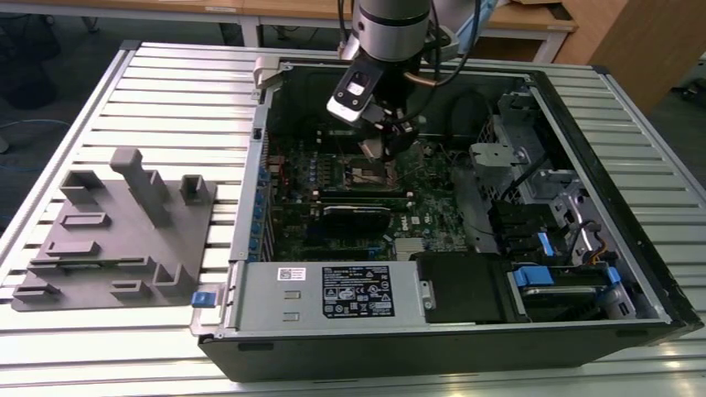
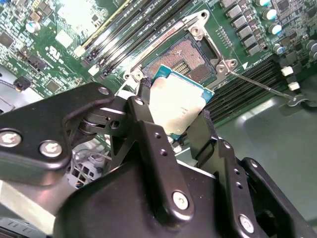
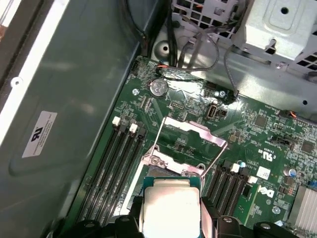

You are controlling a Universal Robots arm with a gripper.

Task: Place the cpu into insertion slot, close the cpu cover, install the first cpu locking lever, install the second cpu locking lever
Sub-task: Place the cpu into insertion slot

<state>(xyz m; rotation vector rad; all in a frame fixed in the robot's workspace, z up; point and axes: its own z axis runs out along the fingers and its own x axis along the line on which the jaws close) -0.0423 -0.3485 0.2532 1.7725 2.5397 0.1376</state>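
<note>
My gripper (image 2: 174, 106) is shut on the cpu (image 2: 182, 101), a flat square chip with a dull silvery top and a green edge, pinched by its two sides. It hangs slightly tilted just above the insertion slot (image 2: 184, 60), whose gold contact field lies bare inside its metal rim. In the first wrist view the cpu (image 3: 171, 203) covers the near part of the slot (image 3: 171, 171). Beyond it the cpu cover (image 3: 193, 130) stands flipped open, and two thin locking levers (image 3: 157, 134) are raised. In the exterior view the gripper (image 1: 381, 153) reaches down into the open computer case over the green board.
Long black memory slots (image 2: 124, 37) flank the socket on both sides. The case walls, a drive cage (image 1: 530, 165) and the power supply (image 1: 331, 294) ring the board. A grey fixture block (image 1: 121, 231) sits on the slatted table at the exterior view's left.
</note>
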